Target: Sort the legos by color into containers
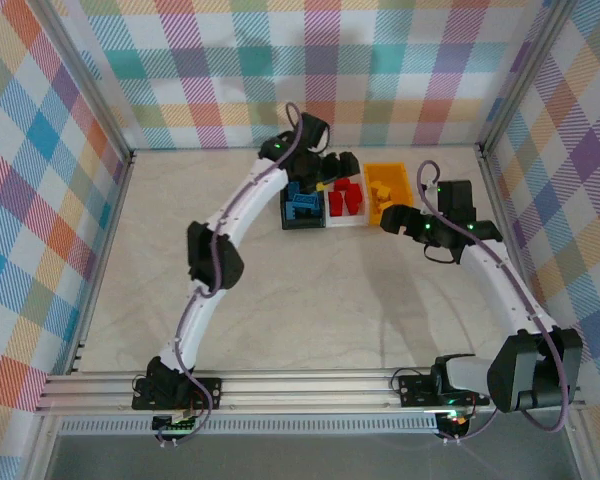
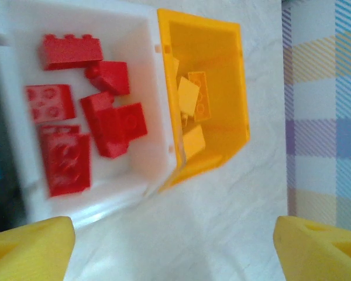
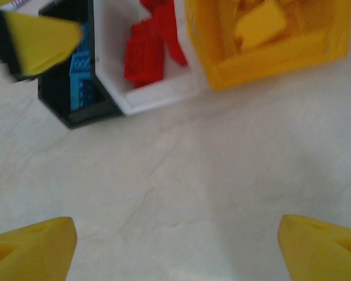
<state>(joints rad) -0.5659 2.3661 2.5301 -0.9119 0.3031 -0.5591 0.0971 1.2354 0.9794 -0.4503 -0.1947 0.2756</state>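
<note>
from the top camera i saw the three containers in a row, touching side to side. the black bin [image 1: 302, 226] held blue legos [image 1: 302, 203], the white bin [image 1: 346, 225] held red legos [image 1: 346, 200], and the orange bin [image 1: 408, 185] held yellow legos [image 1: 383, 188]. the left gripper [image 1: 337, 165] hung just behind the white bin. the right gripper [image 1: 398, 220] sat just in front of the orange bin.

on the left wrist camera the left fingers [image 2: 29, 249] stood wide apart with nothing between them. ahead of the finger at the view's left lay the white bin [image 2: 146, 52], with about seven studded red legos [image 2: 108, 123], some resting on each other. beside it, nearer the middle, the orange bin [image 2: 234, 99] held a few yellow legos [image 2: 190, 96], hard to tell from its walls.

on the right wrist camera the right fingers [image 3: 322, 249] were also spread wide and empty, over bare table [image 3: 181, 175]. beyond them ran the same row: the black bin ahead of the view's left finger, the orange bin toward the right one.
</note>
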